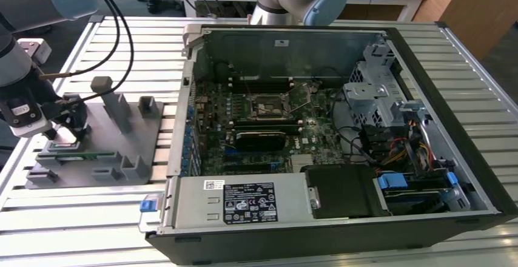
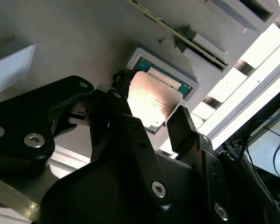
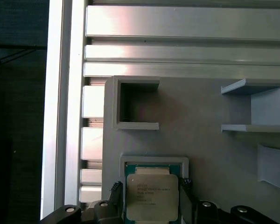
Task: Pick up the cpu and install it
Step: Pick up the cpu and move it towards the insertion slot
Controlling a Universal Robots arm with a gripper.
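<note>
The cpu point(image 3: 151, 199), a flat square chip with a shiny metal top, sits in a square pocket point(image 3: 154, 164) of the grey holder block point(image 1: 113, 130). In the second wrist view the cpu point(image 2: 150, 100) lies flat in that pocket. My gripper point(image 3: 151, 190) has its black fingers point(image 2: 179, 122) part open around two opposite edges of the chip. In the exterior view my gripper point(image 1: 69, 127) hangs over the holder block at the exterior view's left. The motherboard socket point(image 1: 267, 105) lies inside the open computer case point(image 1: 453, 158), far from the gripper.
A long green memory stick point(image 1: 85, 155) lies in a slot of the holder block beside the gripper. Grey upright posts point(image 1: 109, 97) rise from the block. The slatted aluminium table point(image 1: 73, 218) carries both block and case. Cables and drive cages fill the case's right side.
</note>
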